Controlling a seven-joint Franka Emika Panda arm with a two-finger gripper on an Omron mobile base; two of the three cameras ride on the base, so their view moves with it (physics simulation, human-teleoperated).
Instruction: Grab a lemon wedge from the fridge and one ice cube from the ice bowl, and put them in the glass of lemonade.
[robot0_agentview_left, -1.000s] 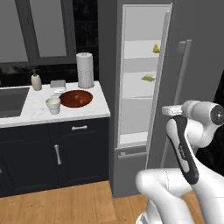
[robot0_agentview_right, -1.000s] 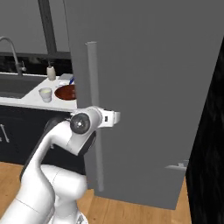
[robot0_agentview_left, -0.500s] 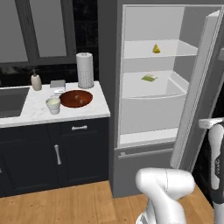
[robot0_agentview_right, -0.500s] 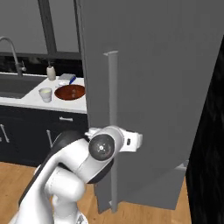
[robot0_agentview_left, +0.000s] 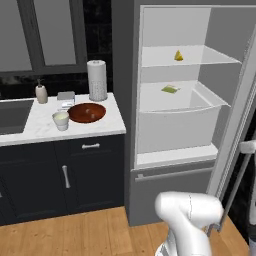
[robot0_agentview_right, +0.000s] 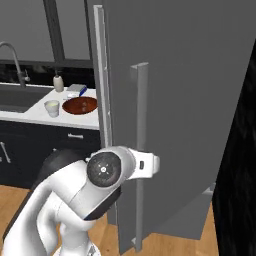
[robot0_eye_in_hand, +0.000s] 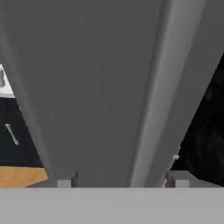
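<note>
I've got the fridge (robot0_agentview_left: 175, 125) in front of me with its door (robot0_agentview_right: 170, 100) swung wide, white shelves on show in the left base view. In the right base view the door's grey outer face looms, its long vertical bar handle (robot0_agentview_right: 140, 150) running down it, and my arm's wrist sits right at that bar. Through the hand view the gripper (robot0_eye_in_hand: 120, 180) straddles the handle (robot0_eye_in_hand: 162, 96): one fingertip (robot0_eye_in_hand: 65, 180) on either side, jaws spread wide, and I can't tell whether they touch the bar.

To the left, the marble surface (robot0_agentview_left: 100, 122) over dark cabinets carries the rest. The paper towel roll (robot0_agentview_left: 97, 80) stands upright at the back. In front of it lies the ice bowl (robot0_agentview_left: 87, 112), and just beside that, to its left, the glass of lemonade (robot0_agentview_left: 61, 120). A soap dispenser (robot0_agentview_left: 41, 93) stands back near the sink.

Inside the fridge, a flat green-yellow packet (robot0_agentview_left: 170, 89) lies on the middle shelf. Smallest of all, the lemon wedge (robot0_agentview_left: 178, 55) sits on the upper shelf.
</note>
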